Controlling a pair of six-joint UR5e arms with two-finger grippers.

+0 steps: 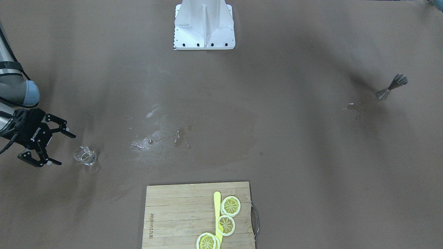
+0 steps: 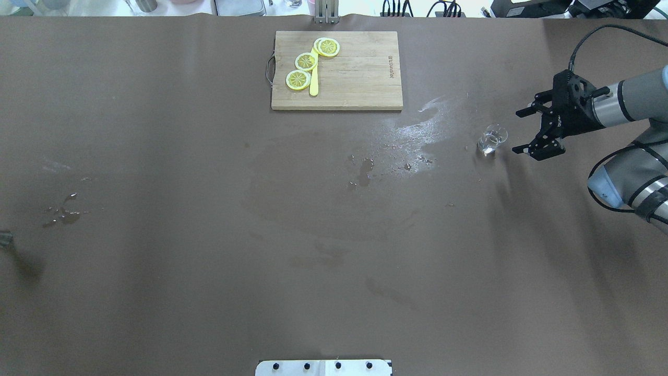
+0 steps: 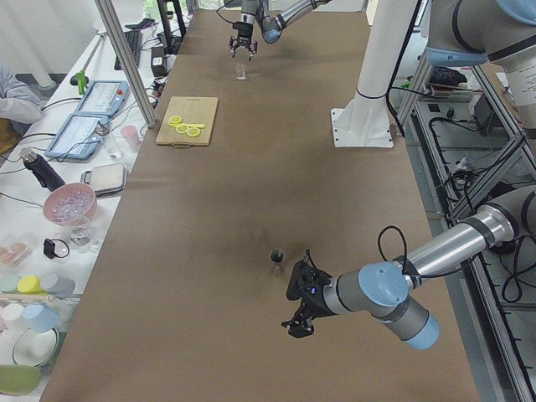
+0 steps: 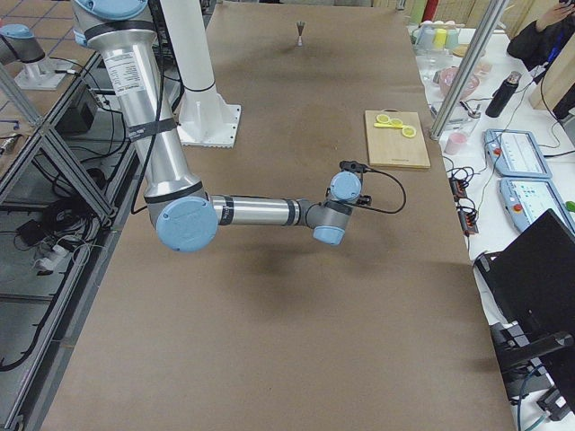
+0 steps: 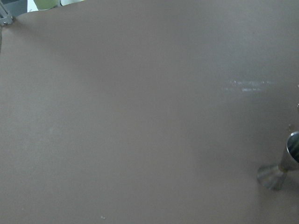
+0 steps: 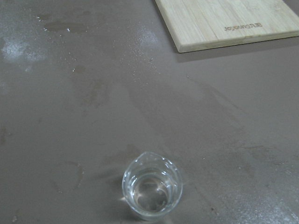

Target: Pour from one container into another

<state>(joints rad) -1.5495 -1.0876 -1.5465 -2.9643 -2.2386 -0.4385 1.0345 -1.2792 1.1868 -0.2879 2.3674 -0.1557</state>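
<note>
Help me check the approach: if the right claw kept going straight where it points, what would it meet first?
Probably the small clear glass cup, standing just ahead of the open right claw; whether their heights match is unclear.

Metal jigger (image 5: 281,168) upright at right edge, brown table (image 5: 131,116)

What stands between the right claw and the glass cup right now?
Nothing visible. The right claw hangs open beside the glass cup, apart from it, with only bare brown table in the gap.
</note>
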